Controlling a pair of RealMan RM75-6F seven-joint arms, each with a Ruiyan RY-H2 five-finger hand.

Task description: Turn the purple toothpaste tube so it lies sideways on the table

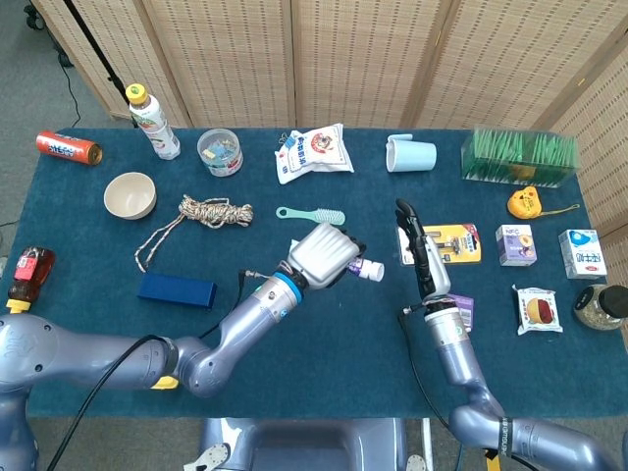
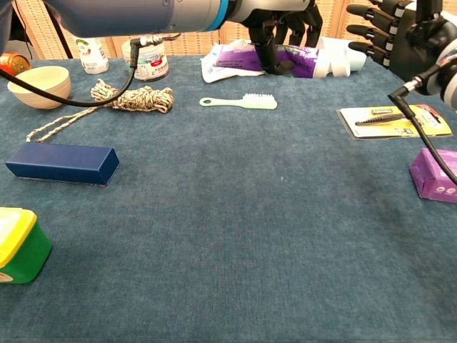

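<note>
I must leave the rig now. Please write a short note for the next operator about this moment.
Left hand grips the purple toothpaste tube in the air above the table, white cap toward the right hand.
Right hand is open, fingers spread, holding nothing, close to the cap.
Done: tube picked up, roughly level.
Left: lay it sideways on the table and release.

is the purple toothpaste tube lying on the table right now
No: in the chest view the left robot hand holds the purple toothpaste tube up in the air, clear of the table.
</note>
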